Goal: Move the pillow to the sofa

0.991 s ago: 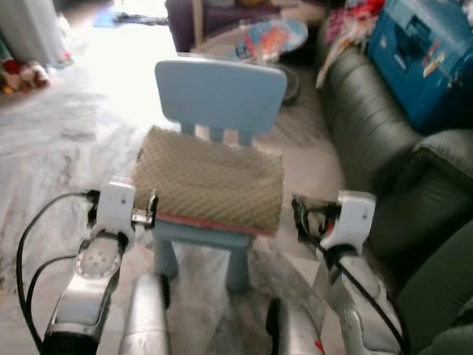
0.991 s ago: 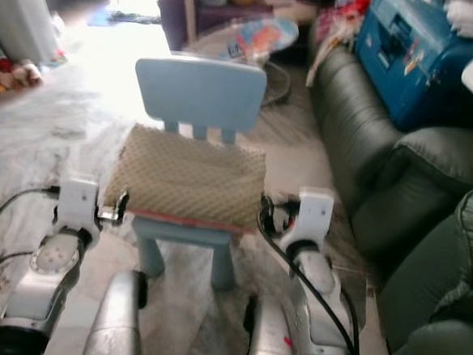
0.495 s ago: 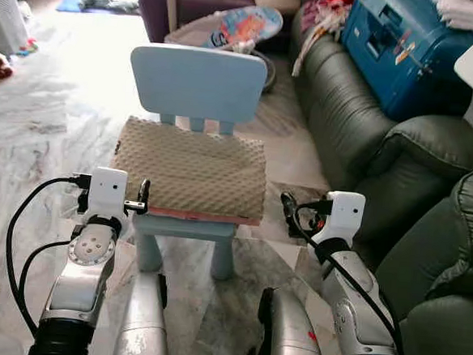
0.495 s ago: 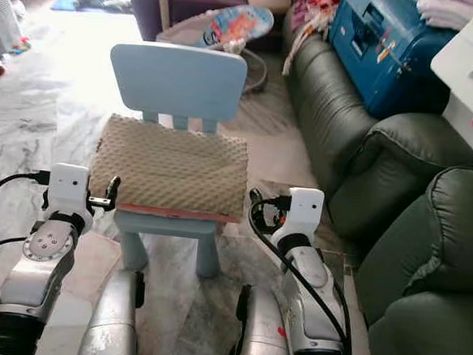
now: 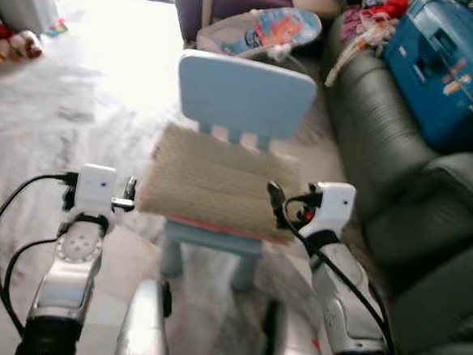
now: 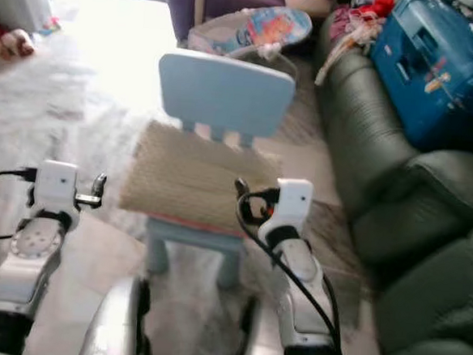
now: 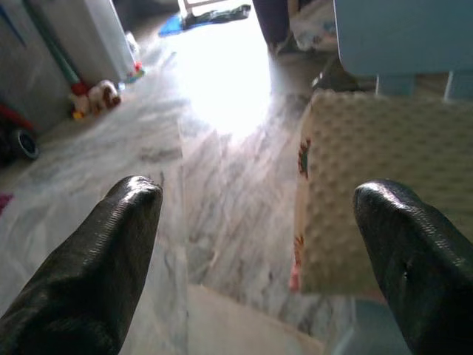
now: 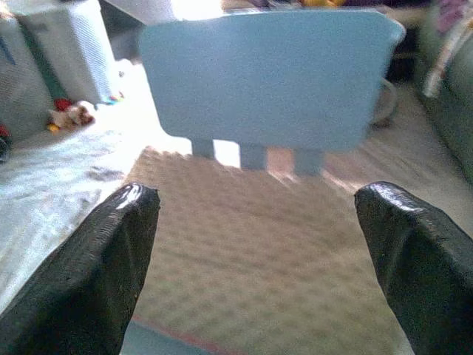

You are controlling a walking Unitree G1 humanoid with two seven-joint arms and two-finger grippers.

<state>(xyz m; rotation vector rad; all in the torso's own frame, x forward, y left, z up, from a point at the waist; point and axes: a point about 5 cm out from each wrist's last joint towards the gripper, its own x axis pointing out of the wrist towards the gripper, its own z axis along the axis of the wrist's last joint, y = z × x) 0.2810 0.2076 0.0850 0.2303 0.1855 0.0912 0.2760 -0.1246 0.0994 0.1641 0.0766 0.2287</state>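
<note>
The pillow (image 5: 216, 182) is flat and square, tan, and bumpy all over like little dots, with a thin red strip along its front edge. It lies on the seat of a small light blue chair (image 5: 244, 95) made of smooth plastic, with a wide rounded back and short legs. The pillow covers the whole seat and reaches out to its front edge. The chair stands on a shiny floor (image 5: 53, 132) of pale stone with grey swirls. The left pincer (image 7: 259, 259) is held up beside the left edge of the pillow, over the floor, and it is not touching the pillow. Its two fat black fingers (image 7: 96, 266) are spread wide apart and hold nothing. The right pincer (image 8: 259, 259) is up over the front right part of the pillow, pointing at the chair back. Its black fingers (image 8: 96, 274) are wide apart too and hold nothing. The sofa (image 5: 384, 155) is on the right side of the chair, dark green, puffy and smooth like leather. A big blue case (image 5: 451, 67) with hard sides sits on the sofa at the far end
</note>
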